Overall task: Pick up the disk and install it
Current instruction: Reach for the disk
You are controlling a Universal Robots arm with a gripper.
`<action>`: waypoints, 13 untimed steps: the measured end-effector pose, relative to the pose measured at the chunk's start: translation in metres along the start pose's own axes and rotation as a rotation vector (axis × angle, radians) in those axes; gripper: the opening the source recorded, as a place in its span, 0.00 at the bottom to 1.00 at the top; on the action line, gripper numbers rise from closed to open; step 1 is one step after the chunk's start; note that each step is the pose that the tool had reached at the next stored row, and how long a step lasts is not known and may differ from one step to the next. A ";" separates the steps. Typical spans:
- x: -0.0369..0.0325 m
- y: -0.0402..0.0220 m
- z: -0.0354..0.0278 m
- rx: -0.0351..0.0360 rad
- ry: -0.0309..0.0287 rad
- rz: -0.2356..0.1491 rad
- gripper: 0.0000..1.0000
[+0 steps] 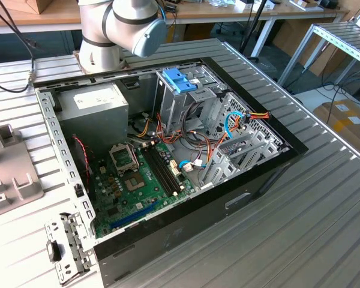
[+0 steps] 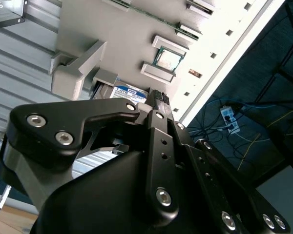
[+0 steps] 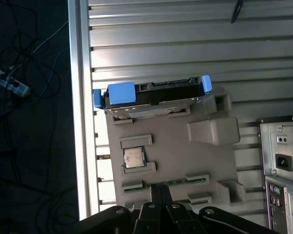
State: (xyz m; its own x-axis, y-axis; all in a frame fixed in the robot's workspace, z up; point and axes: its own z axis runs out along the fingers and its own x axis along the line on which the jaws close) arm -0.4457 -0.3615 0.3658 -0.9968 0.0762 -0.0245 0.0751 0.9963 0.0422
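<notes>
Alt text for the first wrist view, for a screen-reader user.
The disk, in its light-blue carrier, sits at the edge of a grey holder plate on the slatted metal table, apart from the gripper. A processor chip lies on the plate between them; a computer case stands beside the plate.

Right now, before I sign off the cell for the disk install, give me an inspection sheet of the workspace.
Surface: slatted metal table, bearing the open computer case.
Job's things: disk sits on edge in the grey fixture tray, not held.
Clutter: processor chip in the tray; metal bracket beside the case.
Grippers: gripper hovers over the tray, apart from the disk.
Cables: coloured wires inside the case; power strip on the floor.
Surroundings: workbenches, cardboard box.
</notes>
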 end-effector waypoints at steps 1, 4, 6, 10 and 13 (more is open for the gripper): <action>-0.0004 0.0007 0.0003 0.0002 -0.0001 0.000 0.11; -0.0014 0.0030 0.0009 0.0010 -0.0001 0.000 0.11; -0.0016 0.0042 0.0013 0.0013 -0.0001 0.000 0.11; -0.0018 0.0058 0.0017 0.0015 0.0000 0.000 0.11; -0.0018 0.0058 0.0018 0.0014 -0.0002 0.000 0.11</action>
State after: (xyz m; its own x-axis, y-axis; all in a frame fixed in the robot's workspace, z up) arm -0.4434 -0.3558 0.3643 -0.9968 0.0761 -0.0247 0.0751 0.9963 0.0408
